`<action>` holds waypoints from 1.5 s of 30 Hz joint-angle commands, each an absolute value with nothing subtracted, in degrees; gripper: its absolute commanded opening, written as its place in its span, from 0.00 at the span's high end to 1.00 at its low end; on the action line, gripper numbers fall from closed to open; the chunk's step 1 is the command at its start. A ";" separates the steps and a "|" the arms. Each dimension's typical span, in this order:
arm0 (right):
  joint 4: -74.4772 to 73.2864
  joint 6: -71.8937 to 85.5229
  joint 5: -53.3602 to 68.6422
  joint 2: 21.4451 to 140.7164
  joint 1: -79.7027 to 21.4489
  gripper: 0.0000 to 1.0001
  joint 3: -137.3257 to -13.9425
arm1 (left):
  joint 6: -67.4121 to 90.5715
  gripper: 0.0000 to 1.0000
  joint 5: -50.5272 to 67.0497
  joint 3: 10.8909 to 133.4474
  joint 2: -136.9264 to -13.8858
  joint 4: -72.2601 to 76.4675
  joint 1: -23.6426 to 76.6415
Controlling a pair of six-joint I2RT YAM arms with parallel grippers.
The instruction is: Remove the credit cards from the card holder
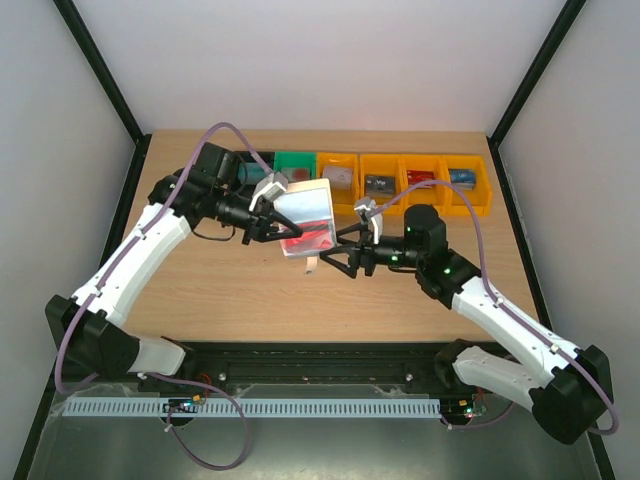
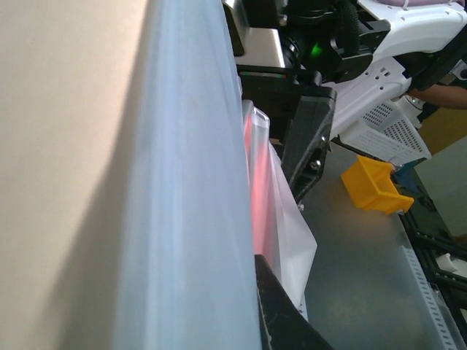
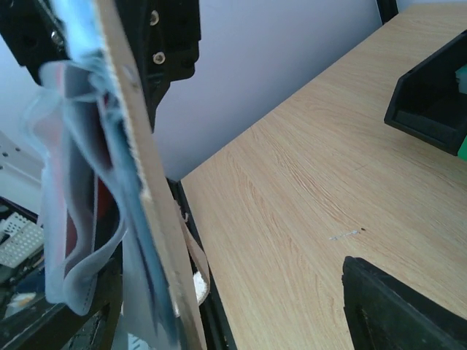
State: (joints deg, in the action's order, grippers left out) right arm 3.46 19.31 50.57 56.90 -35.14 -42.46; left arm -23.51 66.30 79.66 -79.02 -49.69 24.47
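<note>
- The card holder (image 1: 305, 205) hangs in the air above the middle of the tabletop (image 1: 230, 290), opened out and tilted, its pale see-through sleeves facing the overhead camera
- A red card (image 1: 308, 240) sits in the lower sleeve; from the left wrist it shows only as a pink glow through the plastic (image 2: 255, 189)
- The snap tab (image 1: 312, 265) dangles from the holder's lower edge
- The left tool (image 1: 278, 225) is pressed together on the holder's left edge and carries it clear of the tabletop
- The right tool (image 1: 340, 252) sits just beside the holder's lower right corner with its jaws spread; the right wrist view has the holder's edge close against one finger (image 3: 171, 36) and the other finger (image 3: 394, 306) well apart from it
- Whether the right tool touches the sleeve cannot be told
- Along the far edge stand a black bin (image 3: 430, 102), a green bin (image 1: 293, 160) and a row of orange bins (image 1: 385, 200)
- Three of the orange bins hold a grey card (image 1: 378, 183), a second red card (image 1: 420, 177) and a blue card (image 1: 461, 177)
</note>
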 commanded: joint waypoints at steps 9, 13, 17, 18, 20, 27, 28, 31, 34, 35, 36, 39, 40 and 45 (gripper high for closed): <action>5.63 21.21 49.94 54.19 -28.87 0.22 -47.01 | -23.26 0.98 64.95 78.32 -77.70 -53.59 22.75; -3.25 16.41 46.80 53.56 -28.57 0.23 -49.13 | -19.48 0.98 64.25 77.38 -77.24 -50.45 21.23; -5.01 16.78 48.09 52.41 -28.56 0.25 -50.61 | -18.53 0.98 61.76 76.25 -76.99 -49.04 21.18; -3.70 18.19 49.25 52.26 -28.54 0.27 -50.74 | -18.42 0.98 61.53 75.94 -76.97 -48.81 21.18; 1.14 23.02 51.52 52.46 -28.56 0.34 -50.30 | -18.30 0.98 61.31 75.57 -76.99 -48.54 21.25; 7.63 31.41 51.72 58.43 -30.54 0.65 -47.06 | -17.67 0.98 61.29 75.02 -77.26 -47.66 21.53; 7.80 31.27 51.68 58.97 -31.29 0.66 -46.85 | -17.55 0.98 61.30 74.89 -77.31 -47.57 21.53; 3.16 27.84 51.01 60.61 -33.09 0.72 -48.13 | -17.40 0.98 61.22 74.84 -77.42 -47.35 21.53; 1.28 26.06 52.14 60.92 -33.40 0.76 -47.95 | -17.34 0.98 61.00 74.77 -77.52 -47.20 21.53; 1.48 25.99 53.19 60.91 -33.40 0.76 -47.57 | -17.30 0.98 61.00 74.73 -77.52 -47.13 21.53; 1.46 26.01 54.00 60.97 -33.52 0.76 -47.30 | -17.17 0.98 61.00 74.67 -77.66 -47.05 21.53; -0.34 25.48 51.92 61.97 -34.06 0.76 -47.12 | -16.97 0.98 61.00 74.75 -77.66 -46.85 21.53; -0.70 25.22 51.50 62.37 -34.27 0.76 -47.06 | -16.96 0.98 61.00 74.79 -77.61 -46.89 21.53; 0.79 25.21 52.15 63.27 -35.44 0.76 -46.80 | -17.12 0.98 61.19 74.79 -77.71 -47.02 21.53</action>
